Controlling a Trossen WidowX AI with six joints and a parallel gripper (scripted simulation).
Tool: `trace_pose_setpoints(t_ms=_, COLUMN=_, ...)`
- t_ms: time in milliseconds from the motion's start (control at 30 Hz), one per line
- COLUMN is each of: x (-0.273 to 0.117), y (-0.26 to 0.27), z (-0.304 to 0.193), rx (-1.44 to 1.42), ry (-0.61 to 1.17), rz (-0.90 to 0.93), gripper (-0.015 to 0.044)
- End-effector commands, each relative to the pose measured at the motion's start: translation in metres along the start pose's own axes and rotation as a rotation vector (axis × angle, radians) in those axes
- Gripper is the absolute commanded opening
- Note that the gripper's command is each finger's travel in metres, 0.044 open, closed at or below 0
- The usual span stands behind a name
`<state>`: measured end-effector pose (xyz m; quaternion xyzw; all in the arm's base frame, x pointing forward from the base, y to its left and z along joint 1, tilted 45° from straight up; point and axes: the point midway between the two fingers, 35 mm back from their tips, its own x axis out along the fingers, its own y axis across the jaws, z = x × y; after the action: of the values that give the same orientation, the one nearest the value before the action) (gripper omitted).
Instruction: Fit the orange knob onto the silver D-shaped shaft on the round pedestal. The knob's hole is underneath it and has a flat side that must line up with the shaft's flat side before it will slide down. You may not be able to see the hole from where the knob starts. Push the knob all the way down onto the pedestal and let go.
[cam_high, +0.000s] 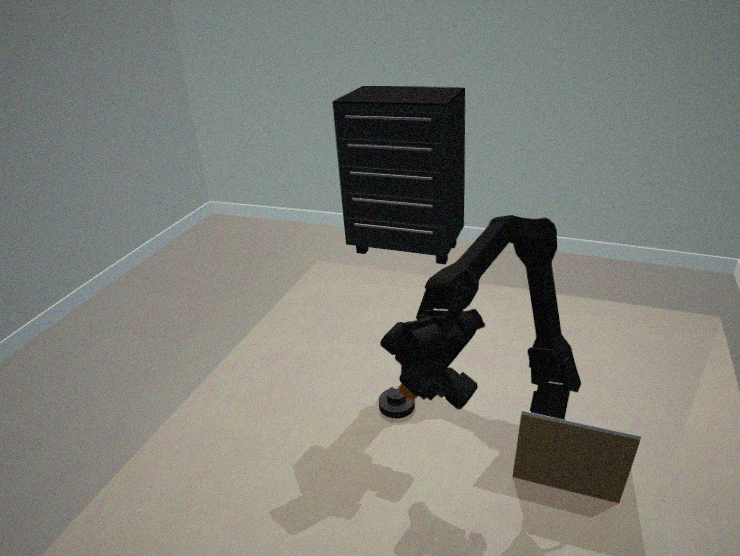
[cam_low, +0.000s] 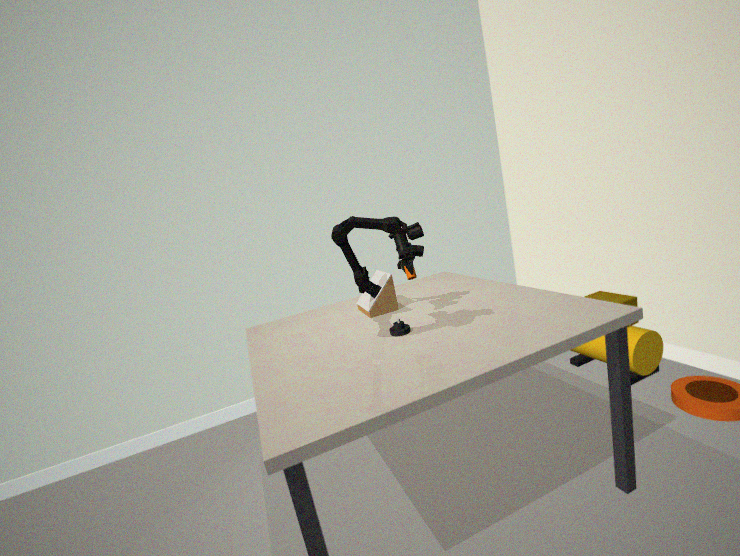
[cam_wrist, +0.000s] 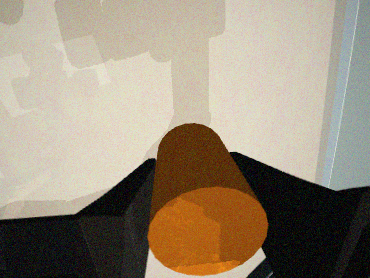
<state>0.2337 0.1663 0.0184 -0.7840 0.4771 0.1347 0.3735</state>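
Note:
The orange knob (cam_high: 407, 392) (cam_low: 409, 273) (cam_wrist: 207, 235) is held in my gripper (cam_high: 409, 387) (cam_low: 407, 269) (cam_wrist: 192, 162), which is shut on it. Its round top faces the wrist camera; its underside and hole are hidden. The knob hangs well above the table, tilted in the exterior view. The dark round pedestal (cam_high: 396, 409) (cam_low: 399, 330) stands on the table, apart from the knob. The small shaft (cam_low: 399, 321) stands up at its centre; its flat side is too small to make out. The pedestal does not show in the wrist view.
A wedge-shaped block (cam_high: 574, 457) (cam_low: 387, 298) stands by the arm's base. The table (cam_low: 335, 382) has its edge beyond the pedestal. A dark drawer cabinet (cam_high: 397, 173) stands behind the table. A yellow cylinder (cam_low: 646, 352) and an orange ring (cam_low: 681, 400) are on the floor.

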Motion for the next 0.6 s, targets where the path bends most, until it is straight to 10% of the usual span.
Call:
trace_pose_setpoints(t_ms=0, x=-0.01, y=-0.004, z=0.004, rx=0.005, ry=-0.004, rz=-0.097, gripper=0.0)
trace_pose_setpoints(t_ms=567, x=-0.041, y=-0.017, z=0.018, rx=0.006, ry=-0.005, rz=-0.456, gripper=0.0)
